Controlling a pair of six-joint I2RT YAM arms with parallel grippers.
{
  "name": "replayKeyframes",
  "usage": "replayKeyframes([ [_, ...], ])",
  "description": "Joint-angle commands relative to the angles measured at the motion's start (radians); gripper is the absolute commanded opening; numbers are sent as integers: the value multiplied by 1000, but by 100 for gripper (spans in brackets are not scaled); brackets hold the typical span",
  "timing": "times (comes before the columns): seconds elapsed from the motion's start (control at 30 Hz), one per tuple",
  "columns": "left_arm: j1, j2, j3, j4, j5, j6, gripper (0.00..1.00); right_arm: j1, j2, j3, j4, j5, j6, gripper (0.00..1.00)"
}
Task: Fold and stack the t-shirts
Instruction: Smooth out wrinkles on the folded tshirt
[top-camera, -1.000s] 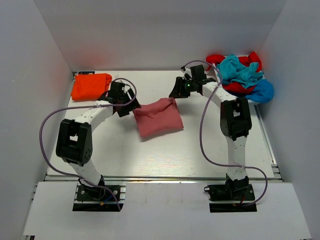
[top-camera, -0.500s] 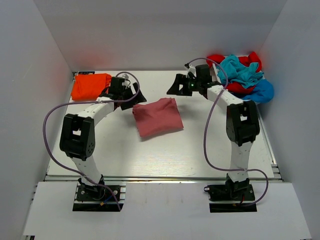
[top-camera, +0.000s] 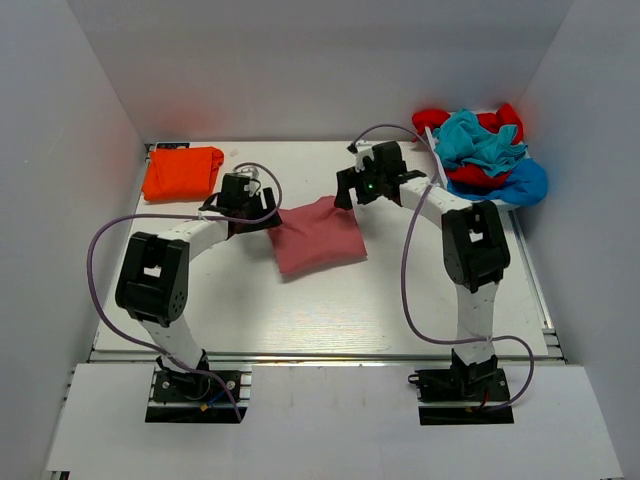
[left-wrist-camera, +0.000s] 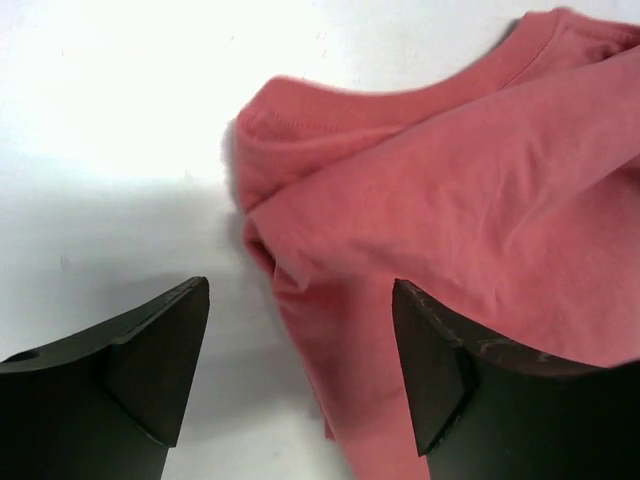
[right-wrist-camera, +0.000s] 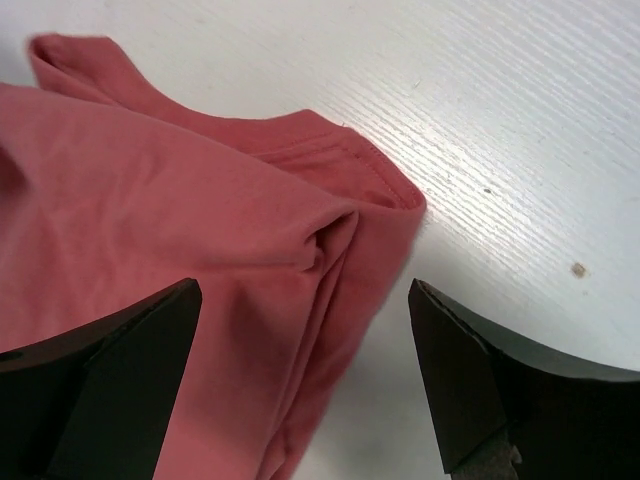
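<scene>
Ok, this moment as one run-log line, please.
left gripper: open, at pink-red shirt far-left corner | right gripper: open, at far-right corner | orange shirt: folded | unfolded pile: far right

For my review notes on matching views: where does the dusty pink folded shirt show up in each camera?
Top external: pink shirt mid-picture.
Left wrist: shirt fills the right half, corner pointing left.
Right wrist: shirt fills the left half, corner pointing right.
Shared landmark: the white table under it.

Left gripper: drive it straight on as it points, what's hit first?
Most likely the folded edge of the pink-red t-shirt, which lies right ahead, between the open fingers of the left gripper. Depth is hard to judge from the wrist view.
</scene>
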Motion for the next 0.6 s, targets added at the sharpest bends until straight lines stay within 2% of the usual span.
replayKeyframes([
  [0.0, 1, 7, -2, 126, 2, 82, 83, 10, 57, 65, 15, 28, -144, 89],
  [0.1, 1, 59, 20, 176, 59, 79, 74, 14, 105, 87, 48, 19, -126, 83],
  [0.13, 1, 68, 20, 177, 59, 65, 64, 11, 110, 90, 67, 14, -118, 80],
  [0.2, 1, 77, 32, 187, 59, 65, 58, 11, 107, 82, 108, 2, -103, 70],
  [0.23, 1, 89, 32, 187, 50, 65, 50, 13, 105, 70, 116, -26, -98, 69],
  [0.33, 1, 90, 44, 178, 49, 65, 36, 14, 107, 65, 162, -72, -86, 60],
  [0.37, 1, 90, 44, 178, 49, 65, 26, 14, 107, 65, 164, -81, -83, 60],
  [0.43, 1, 90, 35, 187, 49, 65, 13, 16, 102, 61, 185, -104, -72, 60],
  [0.47, 1, 90, 35, 187, 49, 65, 0, 11, 104, 59, 191, -112, -69, 60],
  [0.57, 1, 80, 35, 196, 59, 65, 0, 14, 120, 83, 194, -115, -58, 56],
])
